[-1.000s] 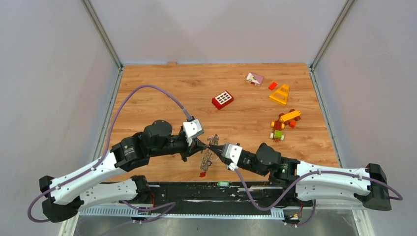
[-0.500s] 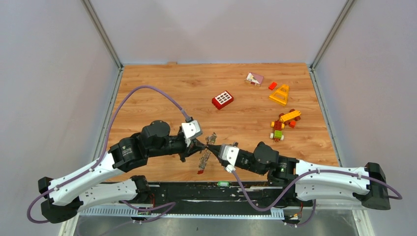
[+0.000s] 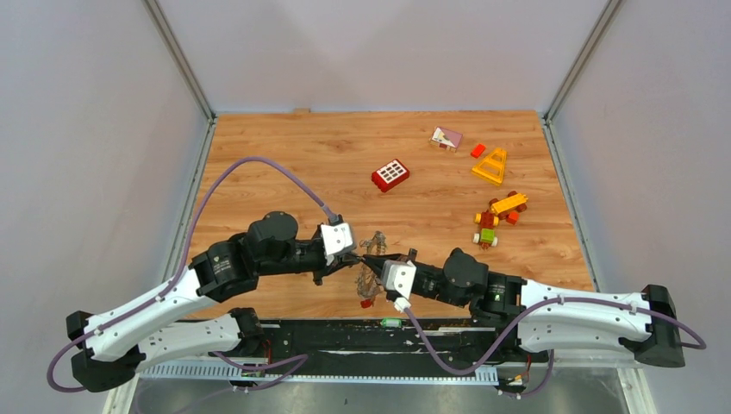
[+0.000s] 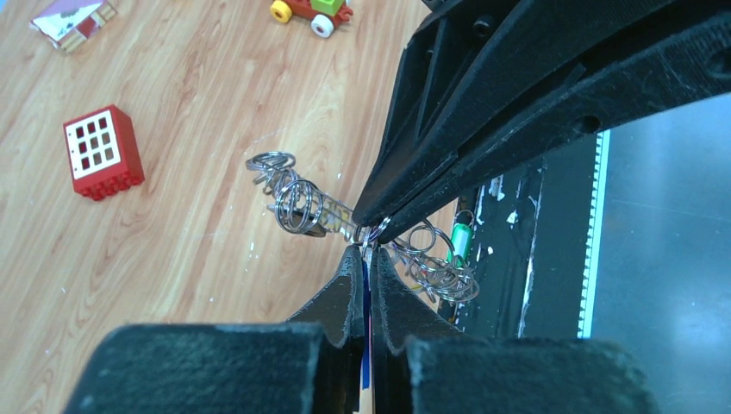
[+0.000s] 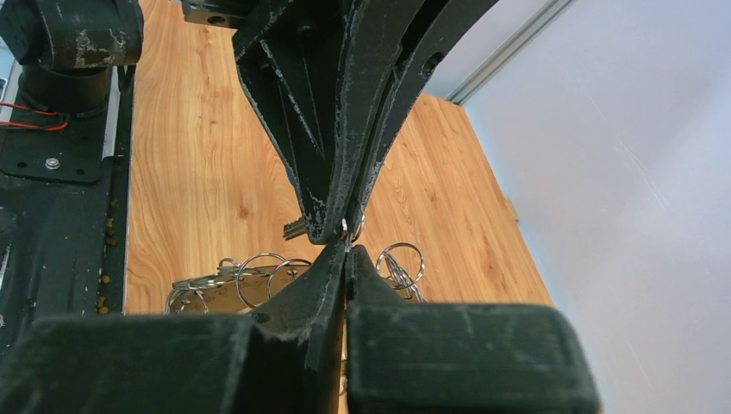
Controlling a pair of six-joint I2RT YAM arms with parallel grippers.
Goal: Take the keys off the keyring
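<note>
My left gripper (image 4: 365, 253) and right gripper (image 5: 346, 248) meet tip to tip, both clamped on the grey metal keyring (image 4: 299, 205); its small silver keys (image 4: 435, 274) hang over the wooden table (image 3: 284, 155).

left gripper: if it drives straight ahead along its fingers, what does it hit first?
The right gripper: its shut tips face the left gripper nose to nose, with only the keyring pinched between them. Gap looks minimal, though depth is unclear.

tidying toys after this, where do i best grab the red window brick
Probably the red window brick by its two long red sides, coming straight down from above: it lies flat, white grid up, nothing touching it, so those parallel sides are exposed.
</note>
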